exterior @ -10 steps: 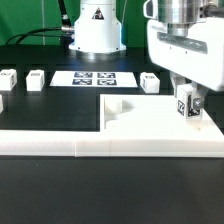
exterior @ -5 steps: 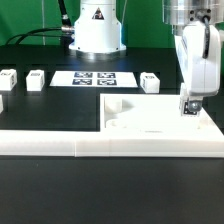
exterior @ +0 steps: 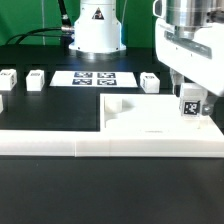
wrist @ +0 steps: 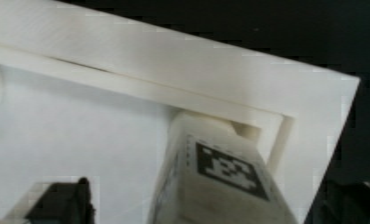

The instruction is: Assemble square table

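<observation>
The square table's white slab (exterior: 150, 118) lies at the exterior view's right, against the low white wall. A white tagged leg (exterior: 190, 104) stands upright in the slab's near right corner. My gripper (exterior: 190, 98) is straight above it, fingers either side of the leg. In the wrist view the leg (wrist: 217, 165) stands in the slab's corner (wrist: 93, 130) between my dark fingertips (wrist: 61, 200), with a gap showing on each side, so my gripper (wrist: 214, 205) is open around it.
One loose leg (exterior: 150, 82) lies behind the slab and two legs (exterior: 36, 79) (exterior: 9, 79) at the back left; another (exterior: 2, 101) is at the left edge. The marker board (exterior: 92, 78) lies before the robot base (exterior: 95, 30). The low wall (exterior: 60, 143) runs along the front.
My wrist turned to a narrow side-on pose half a second ago and has turned back to face broad-on. The leg stays upright in the same corner.
</observation>
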`<state>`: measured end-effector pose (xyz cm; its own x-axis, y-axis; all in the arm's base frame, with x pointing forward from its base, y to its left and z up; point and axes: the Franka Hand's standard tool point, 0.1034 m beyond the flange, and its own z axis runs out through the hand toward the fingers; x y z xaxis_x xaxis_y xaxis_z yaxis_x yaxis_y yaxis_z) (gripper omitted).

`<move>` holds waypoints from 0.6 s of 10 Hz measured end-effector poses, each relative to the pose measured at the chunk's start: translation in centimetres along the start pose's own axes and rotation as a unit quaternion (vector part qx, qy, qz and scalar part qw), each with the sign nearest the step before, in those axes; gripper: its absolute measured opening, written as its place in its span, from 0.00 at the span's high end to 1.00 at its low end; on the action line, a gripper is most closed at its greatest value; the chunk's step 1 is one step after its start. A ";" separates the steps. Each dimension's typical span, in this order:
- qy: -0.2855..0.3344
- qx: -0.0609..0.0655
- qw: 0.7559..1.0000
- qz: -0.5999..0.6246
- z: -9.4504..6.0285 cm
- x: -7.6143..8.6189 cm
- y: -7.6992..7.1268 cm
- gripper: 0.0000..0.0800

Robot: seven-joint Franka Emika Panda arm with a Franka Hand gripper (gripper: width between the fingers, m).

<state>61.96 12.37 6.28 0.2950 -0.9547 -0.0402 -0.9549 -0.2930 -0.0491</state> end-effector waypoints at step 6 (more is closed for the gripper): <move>0.025 -0.016 0.953 -0.301 0.0 -0.8 -0.1 0.19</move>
<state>61.77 13.18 6.34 0.7885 -0.6140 0.0343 -0.6138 -0.7893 -0.0178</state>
